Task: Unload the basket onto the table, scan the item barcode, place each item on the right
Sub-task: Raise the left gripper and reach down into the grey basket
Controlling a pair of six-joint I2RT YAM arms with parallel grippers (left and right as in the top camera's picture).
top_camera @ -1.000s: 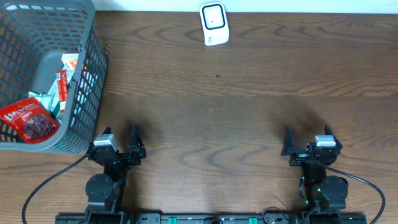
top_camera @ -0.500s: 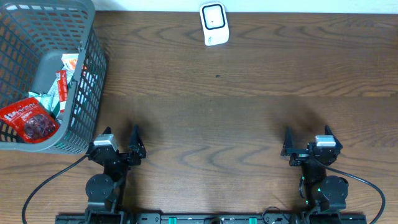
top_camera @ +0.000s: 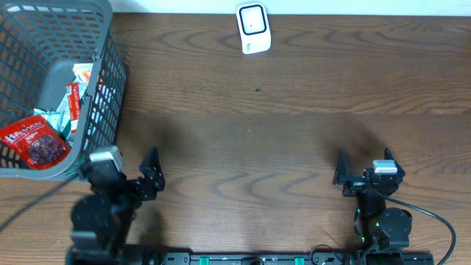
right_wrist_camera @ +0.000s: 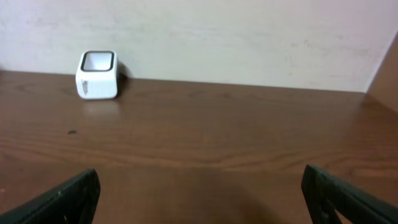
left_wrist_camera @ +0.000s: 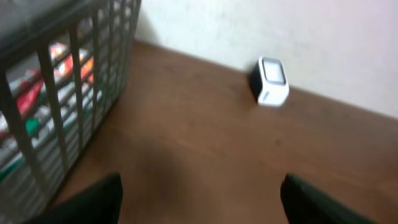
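The items lie in a grey mesh basket point(top_camera: 103, 88) at the table's left: a red snack packet point(top_camera: 33, 140) and red, white and green packets point(top_camera: 77, 92) beside it. No barcode is legible. The white scanner point(top_camera: 253, 28) stands at the far edge, middle. My left gripper point(top_camera: 125, 165) is open and holds nothing, just below the basket's near right corner. In the left wrist view the basket point(left_wrist_camera: 62, 93) fills the left, with the scanner point(left_wrist_camera: 272, 81) far ahead. My right gripper point(top_camera: 364, 158) is open and holds nothing at the near right. Its wrist view shows the scanner point(right_wrist_camera: 97, 74) far left.
A dark wooden table point(top_camera: 294, 125) stretches between the arms and the scanner. A pale wall point(right_wrist_camera: 249, 37) runs behind the table's far edge. The basket's tall right wall point(left_wrist_camera: 106, 74) stands close to my left gripper.
My left arm has lifted and swung left toward the basket, and its wrist view is blurred. The right arm, the basket and the scanner have not moved.
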